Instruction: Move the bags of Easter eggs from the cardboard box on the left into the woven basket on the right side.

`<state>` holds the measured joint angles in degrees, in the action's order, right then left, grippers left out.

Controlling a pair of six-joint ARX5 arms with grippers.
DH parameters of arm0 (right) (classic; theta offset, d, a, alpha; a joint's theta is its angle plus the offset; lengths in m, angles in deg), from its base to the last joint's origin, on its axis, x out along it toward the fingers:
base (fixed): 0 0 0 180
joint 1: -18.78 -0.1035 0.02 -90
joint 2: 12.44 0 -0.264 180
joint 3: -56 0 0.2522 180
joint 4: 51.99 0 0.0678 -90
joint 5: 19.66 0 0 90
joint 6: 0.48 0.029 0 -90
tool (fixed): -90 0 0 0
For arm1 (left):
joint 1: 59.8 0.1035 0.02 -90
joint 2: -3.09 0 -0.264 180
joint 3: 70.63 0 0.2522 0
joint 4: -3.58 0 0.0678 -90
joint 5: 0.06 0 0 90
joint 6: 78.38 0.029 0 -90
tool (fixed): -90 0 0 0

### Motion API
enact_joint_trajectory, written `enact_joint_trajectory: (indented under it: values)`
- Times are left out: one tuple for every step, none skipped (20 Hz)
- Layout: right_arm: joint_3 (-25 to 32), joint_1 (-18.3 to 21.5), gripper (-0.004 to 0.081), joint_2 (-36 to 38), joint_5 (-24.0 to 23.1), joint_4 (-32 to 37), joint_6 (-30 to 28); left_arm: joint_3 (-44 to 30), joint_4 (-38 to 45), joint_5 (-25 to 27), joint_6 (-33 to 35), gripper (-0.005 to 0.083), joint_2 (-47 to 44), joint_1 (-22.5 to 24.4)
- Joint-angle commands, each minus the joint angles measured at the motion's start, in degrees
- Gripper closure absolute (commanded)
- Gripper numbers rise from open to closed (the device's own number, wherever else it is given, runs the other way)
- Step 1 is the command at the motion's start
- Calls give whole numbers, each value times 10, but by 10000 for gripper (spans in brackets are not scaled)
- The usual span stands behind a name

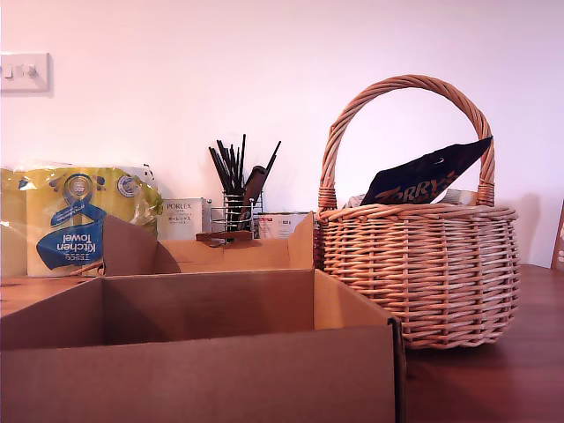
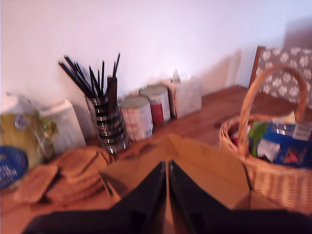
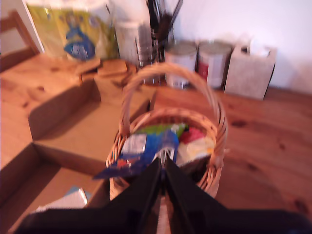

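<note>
The cardboard box [image 1: 176,370] fills the exterior view's lower left; its inside is hidden there. The woven basket [image 1: 423,264] stands at that view's right with a dark blue Terry's bag [image 1: 423,181] sticking out. Neither gripper shows in the exterior view. My first gripper [image 2: 167,165] is shut with nothing between its fingers, above the box [image 2: 195,161] and beside the basket [image 2: 273,183]. My second gripper [image 3: 162,165] hangs shut just above the basket [image 3: 214,170], which holds the blue bag [image 3: 141,153] and green, pink and cream bags. A white bag [image 3: 66,200] lies in the box [image 3: 68,131].
Along the back wall in the exterior view stand a kitchen towel pack [image 1: 75,220], a Porlex box [image 1: 181,216] and a wire holder of black utensils [image 1: 236,207]. Tins [image 2: 146,114], a tissue box [image 2: 185,95], stacked coasters [image 2: 63,175] and a chair [image 2: 287,73] show nearby.
</note>
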<state>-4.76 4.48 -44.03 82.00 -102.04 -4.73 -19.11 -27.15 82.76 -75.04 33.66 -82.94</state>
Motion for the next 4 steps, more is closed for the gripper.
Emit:
enact_joint_trajectory:
  values:
    - [12, 0, 783, -6, 2, -3, 4, -10, -11, 1, -3, 797, 10, 1]
    - [12, 1, 783, -9, 2, -7, 4, -10, -19, 1, -3, 797, 10, 1]
    - [12, 1, 783, -12, 2, -9, 4, -10, -27, 1, -3, 797, 10, 1]
    - [12, 1, 783, -16, 2, -10, 4, -10, -34, 1, -3, 797, 11, 1]
